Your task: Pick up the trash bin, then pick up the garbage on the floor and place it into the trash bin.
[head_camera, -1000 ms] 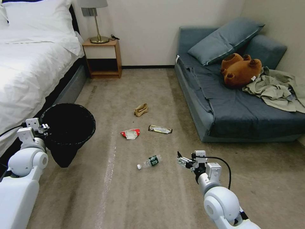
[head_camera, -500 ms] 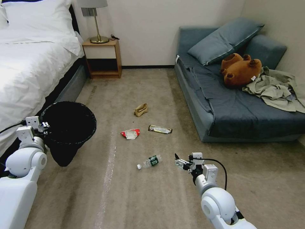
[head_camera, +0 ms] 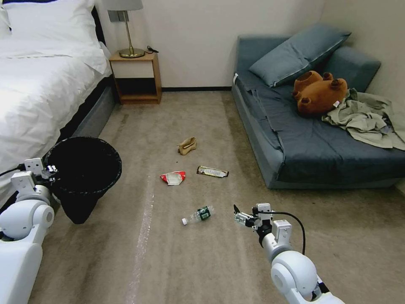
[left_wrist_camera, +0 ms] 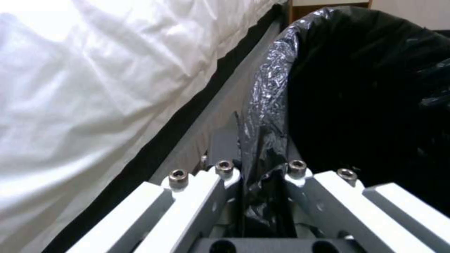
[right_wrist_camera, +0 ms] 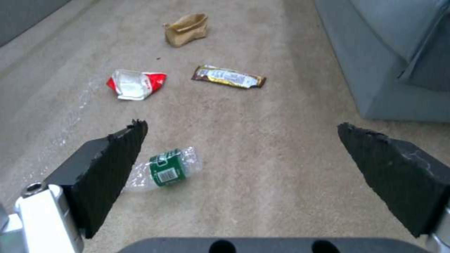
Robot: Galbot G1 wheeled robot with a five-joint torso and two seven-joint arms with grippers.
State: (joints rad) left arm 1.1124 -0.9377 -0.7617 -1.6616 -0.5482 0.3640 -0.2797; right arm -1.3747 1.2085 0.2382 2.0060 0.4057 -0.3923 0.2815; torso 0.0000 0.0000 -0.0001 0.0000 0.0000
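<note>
The trash bin (head_camera: 82, 169) was held off the carpet beside the bed (head_camera: 38, 84) by the left gripper (head_camera: 49, 169), its fingers clamped together on the bag-lined rim (left_wrist_camera: 265, 140). The right gripper (head_camera: 237, 214) was held low above the floor with its fingers spread wide apart — nothing between them. Just beside it lay the plastic bottle (right_wrist_camera: 164, 168); farther off were seen the red-and-white wrapper (right_wrist_camera: 135, 83), the snack wrapper (right_wrist_camera: 228, 76) and the brown paper bag (right_wrist_camera: 186, 28).
</note>
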